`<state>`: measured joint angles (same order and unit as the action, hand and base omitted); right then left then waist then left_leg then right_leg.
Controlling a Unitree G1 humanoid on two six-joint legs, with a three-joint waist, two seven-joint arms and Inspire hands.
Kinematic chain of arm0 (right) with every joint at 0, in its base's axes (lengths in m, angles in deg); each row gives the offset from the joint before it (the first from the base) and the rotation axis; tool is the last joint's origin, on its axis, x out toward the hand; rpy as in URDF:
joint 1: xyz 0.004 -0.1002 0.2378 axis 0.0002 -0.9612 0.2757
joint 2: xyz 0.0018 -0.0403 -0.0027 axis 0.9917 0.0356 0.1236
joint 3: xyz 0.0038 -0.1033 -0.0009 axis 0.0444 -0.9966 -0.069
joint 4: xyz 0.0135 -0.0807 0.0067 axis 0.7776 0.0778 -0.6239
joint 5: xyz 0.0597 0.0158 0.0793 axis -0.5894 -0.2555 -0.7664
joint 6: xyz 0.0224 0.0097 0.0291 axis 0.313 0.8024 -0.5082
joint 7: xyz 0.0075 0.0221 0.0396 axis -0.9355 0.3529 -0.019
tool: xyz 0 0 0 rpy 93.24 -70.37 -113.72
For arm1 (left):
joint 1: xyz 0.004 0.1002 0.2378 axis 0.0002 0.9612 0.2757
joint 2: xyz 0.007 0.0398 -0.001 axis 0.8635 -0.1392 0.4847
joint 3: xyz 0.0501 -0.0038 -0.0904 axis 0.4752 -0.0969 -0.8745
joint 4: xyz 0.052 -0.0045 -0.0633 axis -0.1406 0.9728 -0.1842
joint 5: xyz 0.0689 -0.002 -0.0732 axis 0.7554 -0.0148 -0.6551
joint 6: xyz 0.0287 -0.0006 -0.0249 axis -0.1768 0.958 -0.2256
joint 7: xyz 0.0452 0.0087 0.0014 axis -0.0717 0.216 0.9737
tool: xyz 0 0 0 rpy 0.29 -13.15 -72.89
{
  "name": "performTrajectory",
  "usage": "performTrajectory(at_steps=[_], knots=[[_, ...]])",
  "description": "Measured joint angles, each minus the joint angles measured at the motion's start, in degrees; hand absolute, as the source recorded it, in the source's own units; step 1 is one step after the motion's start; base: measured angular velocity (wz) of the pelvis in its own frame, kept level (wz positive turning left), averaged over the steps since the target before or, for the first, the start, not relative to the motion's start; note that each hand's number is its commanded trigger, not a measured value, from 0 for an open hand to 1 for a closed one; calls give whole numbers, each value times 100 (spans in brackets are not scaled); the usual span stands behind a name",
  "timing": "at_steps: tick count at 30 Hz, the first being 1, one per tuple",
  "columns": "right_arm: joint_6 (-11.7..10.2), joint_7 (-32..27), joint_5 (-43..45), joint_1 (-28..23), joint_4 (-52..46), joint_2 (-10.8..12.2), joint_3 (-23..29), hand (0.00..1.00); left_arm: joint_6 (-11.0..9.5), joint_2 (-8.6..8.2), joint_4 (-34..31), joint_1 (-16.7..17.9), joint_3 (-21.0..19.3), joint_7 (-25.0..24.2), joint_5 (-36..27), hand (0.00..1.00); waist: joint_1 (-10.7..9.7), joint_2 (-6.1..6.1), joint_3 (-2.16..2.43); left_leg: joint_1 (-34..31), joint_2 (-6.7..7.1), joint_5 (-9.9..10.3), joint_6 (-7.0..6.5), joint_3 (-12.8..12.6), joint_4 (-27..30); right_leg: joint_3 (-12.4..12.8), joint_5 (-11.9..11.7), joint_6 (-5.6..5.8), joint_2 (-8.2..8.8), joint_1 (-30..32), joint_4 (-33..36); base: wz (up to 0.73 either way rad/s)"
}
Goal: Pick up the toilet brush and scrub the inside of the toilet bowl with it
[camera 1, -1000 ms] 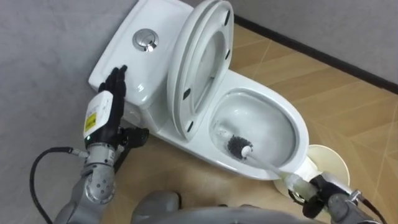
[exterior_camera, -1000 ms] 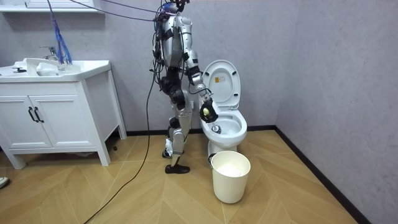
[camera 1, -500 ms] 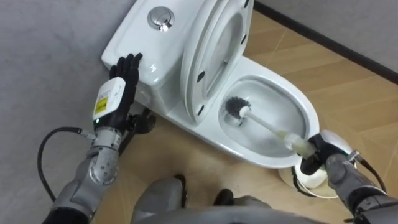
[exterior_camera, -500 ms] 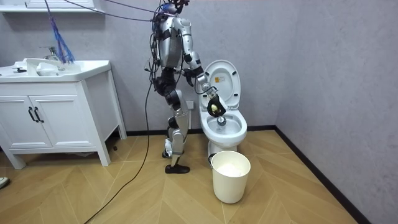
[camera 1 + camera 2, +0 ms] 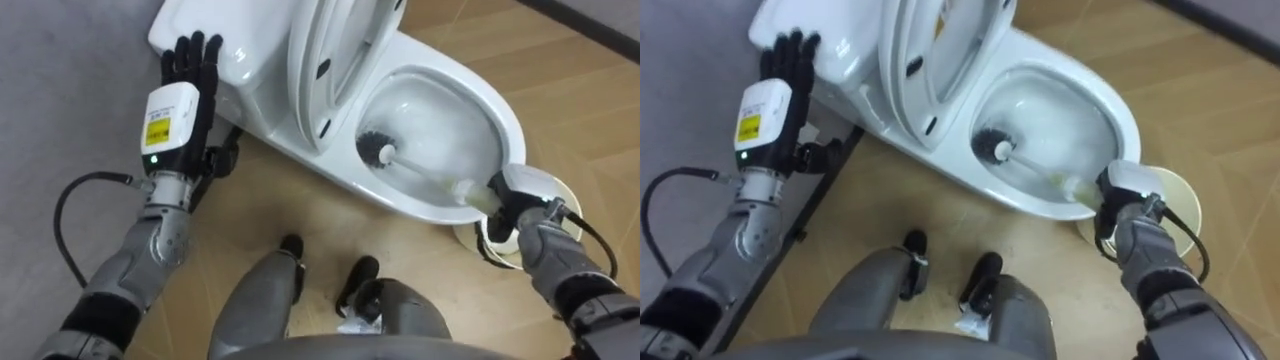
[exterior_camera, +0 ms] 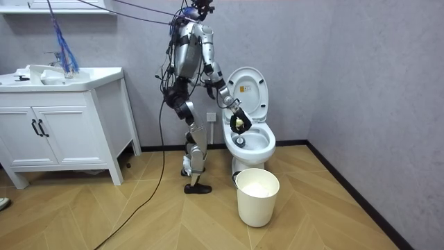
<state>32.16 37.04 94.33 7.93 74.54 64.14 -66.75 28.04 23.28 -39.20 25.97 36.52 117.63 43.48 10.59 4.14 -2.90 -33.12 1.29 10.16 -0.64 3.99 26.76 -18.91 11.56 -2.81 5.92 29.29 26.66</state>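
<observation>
A white toilet (image 5: 505, 115) stands with its seat and lid (image 5: 335, 45) raised. Inside the bowl, a toilet brush with a dark bristle head (image 5: 378, 150) rests against the bowl's left wall. Its white handle (image 5: 435, 180) slants over the front rim to my right hand (image 5: 508, 203), which is shut on the handle's end. My left hand (image 5: 185, 80) is open, fingers straight, at the left edge of the tank (image 5: 245, 45). In the room view I stand bent over the toilet (image 6: 250, 142) from its side.
A white bin (image 6: 257, 196) stands on the wood floor in front of the toilet; its rim (image 5: 548, 185) shows just beyond my right hand. A grey wall runs behind the tank. A white sink cabinet (image 6: 62, 125) stands on the room view's left.
The camera has tipped down, so my feet now show. The brush head has stayed at the bowl's left side. The left hand has stayed by the tank.
</observation>
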Motion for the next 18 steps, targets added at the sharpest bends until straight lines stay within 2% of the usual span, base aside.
performTrajectory(at_steps=[3, 4, 5, 10, 12, 16, 17, 18], knots=[[21, 23, 65, 185, -106, -218, -201, 100, 13, 11, 159, -244, 138, 272, 0, 0, 57, -79, -54, -241, -52, -11, 20, 19, 136, -107, -46, -71, -8, 153, 7, -3], [68, 51, 143, 194, -222, -316, -248, 100, 73, 26, 172, -318, 223, 344, -2, 0, 49, -129, -72, -343, -58, -13, 24, 56, 205, -132, -54, -85, -20, 210, 24, 5], [143, 75, 240, 208, -335, -355, -257, 100, 105, 49, 172, -360, 286, 399, -4, 0, 58, -164, -68, -441, -65, -20, 35, 74, 243, -140, -63, -99, -32, 293, 39, 5], [383, 124, 260, 417, -430, -420, -274, 100, 325, 65, 79, -543, 428, 603, -11, 0, 52, -300, -52, -787, -60, -96, 62, 99, 284, -160, -111, -139, -21, 659, 119, 1], [397, 40, 202, 493, -272, -415, -322, 100, 431, 36, 70, -539, 476, 717, -4, 0, 52, -358, -67, -873, -57, -124, 64, 102, 287, -175, -140, -160, -6, 746, 146, 3], [399, -235, -213, 600, 120, -384, -337, 100, 749, -86, 86, -636, 647, 845, -7, 0, 39, -600, -78, -926, -22, -133, 51, 133, 315, -185, -127, -139, 19, 785, 218, 5], [402, -296, -298, 616, 198, -316, -337, 100, 843, -96, 78, -639, 672, 887, -8, 0, 33, -657, -81, -932, -18, -135, 49, 129, 313, -182, -124, -136, 26, 794, 240, 0], [402, -311, -336, 617, 212, -301, -337, 100, 875, -95, 76, -637, 697, 905, -10, 0, 33, -672, -79, -935, -13, -135, 49, 119, 311, -179, -117, -137, 39, 812, 266, -4]])
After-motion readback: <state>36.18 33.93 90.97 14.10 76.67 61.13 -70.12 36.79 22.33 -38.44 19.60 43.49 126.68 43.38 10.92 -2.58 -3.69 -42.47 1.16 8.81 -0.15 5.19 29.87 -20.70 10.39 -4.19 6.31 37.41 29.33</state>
